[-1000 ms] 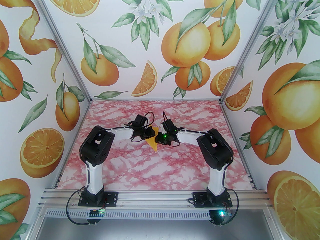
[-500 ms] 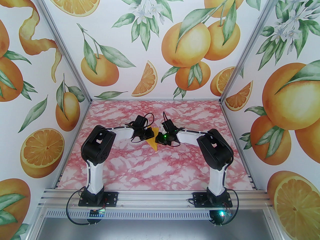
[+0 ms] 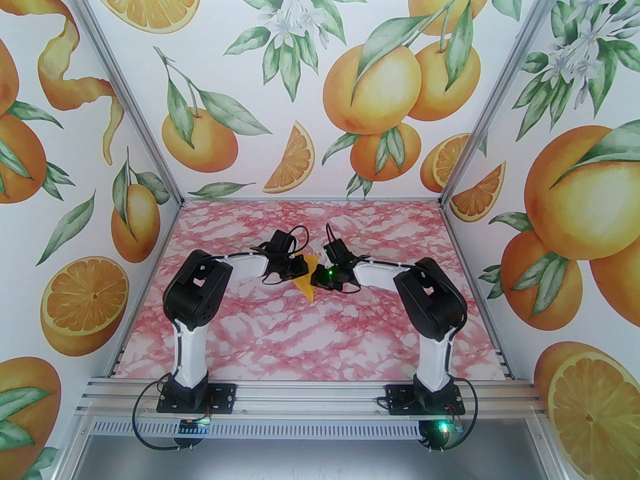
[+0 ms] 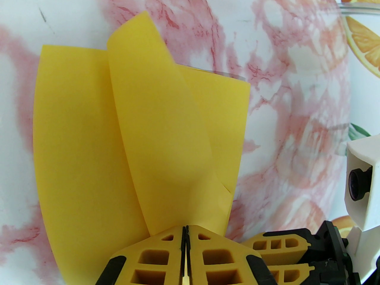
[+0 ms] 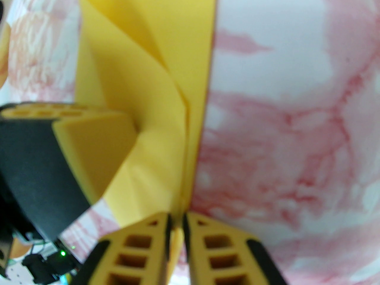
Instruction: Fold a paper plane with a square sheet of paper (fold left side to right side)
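**A:** Two arms, the left arm (image 3: 192,298) and the right arm (image 3: 431,300), rise from the near rail; where do they meet?

**B:** Past the middle of the table (image 3: 280,338); the left gripper (image 3: 299,268) and the right gripper (image 3: 322,278) stand tip to tip, with the paper (image 3: 310,292) between and under them; its near corner pokes out toward the bases.

**A:** How is the left gripper set?

**B:** Clamped on the paper; in its wrist view the two fingers (image 4: 154,257) press together with no gap; a flap of the paper (image 4: 154,114) rises from the flat layer into them, with flat paper lying on either side of it.

**A:** And the right?

**B:** Closed on the paper too; from its wrist view the fingers (image 5: 139,248) pinch a folded edge (image 5: 185,147); the layers run straight away from the tips, and yellow shows in the thin slit between the pads.

**A:** Do the grippers touch?

**B:** Very near; I cannot tell contact; the right wrist view has a left finger (image 5: 95,147) pushed into the paper just left of the fold.

**A:** Farther on?

**B:** Pink marbled table; then the wall (image 3: 320,133) printed with oranges.
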